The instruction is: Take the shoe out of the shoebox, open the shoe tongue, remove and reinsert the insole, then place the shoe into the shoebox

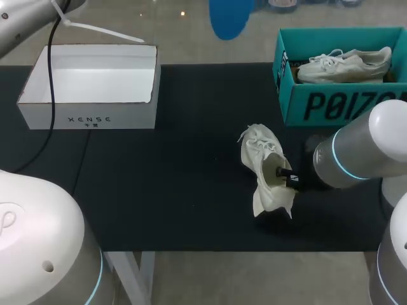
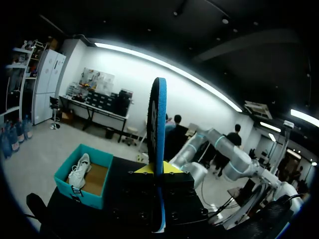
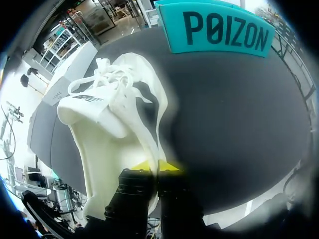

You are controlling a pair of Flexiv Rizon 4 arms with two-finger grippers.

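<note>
Blue insole (image 2: pixel 158 139) clenched in left hand (image 2: pixel 157 170); right hand (image 3: pixel 157 167) grips shoe (image 3: pixel 112 132) near teal shoebox (image 3: pixel 219 31).

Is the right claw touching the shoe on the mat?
Touching. Right wrist view: the right claw pinches the shoe by its side wall, one yellow tip on each side.

The shoe (image 1: pixel 267 168) is off-white all over, laces included, on a black table (image 1: pixel 159 190). The insole (image 2: pixel 158 164) is bright blue. The shoebox (image 1: pixel 331 105) is teal with black lettering and a brown floor. The other box (image 1: pixel 89 95) is white with small dark print.
</note>
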